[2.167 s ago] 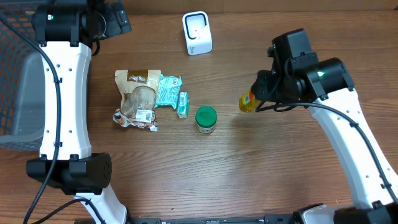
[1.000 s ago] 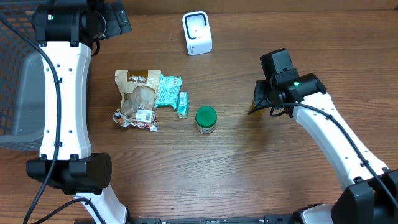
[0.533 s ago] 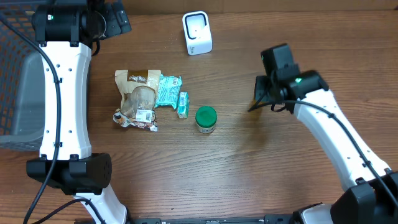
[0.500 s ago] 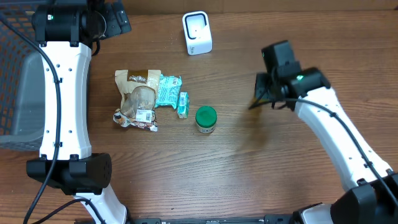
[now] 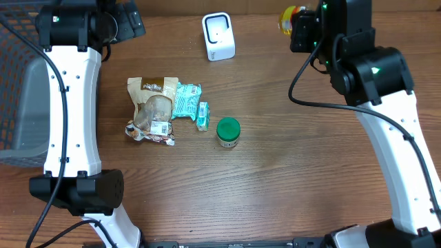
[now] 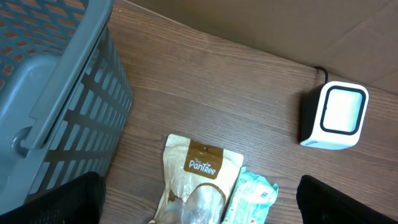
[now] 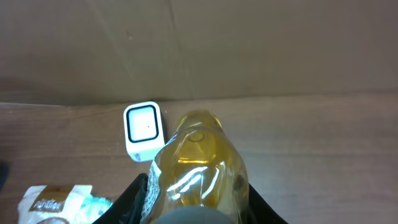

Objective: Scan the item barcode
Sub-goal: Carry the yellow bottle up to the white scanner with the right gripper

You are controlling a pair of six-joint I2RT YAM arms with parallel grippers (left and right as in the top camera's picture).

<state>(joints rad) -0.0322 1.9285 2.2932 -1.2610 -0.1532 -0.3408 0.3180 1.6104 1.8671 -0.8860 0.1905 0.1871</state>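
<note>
Even, soft indoor light; faint shadows on the table [image 5: 275, 193]; white glare streaks on the bottle [image 7: 198, 165] at six o'clock in the right wrist view; overhead sharp.

the brown pouch [image 6: 202, 171] reads "the pantree".

Dark wood-grain table [image 5: 275, 193], plain brown cardboard wall [image 7: 249, 43] behind it, soft even light

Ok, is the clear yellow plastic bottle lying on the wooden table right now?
No, the clear yellow plastic bottle is gripped in the right hand, held up above the wooden table.
</note>
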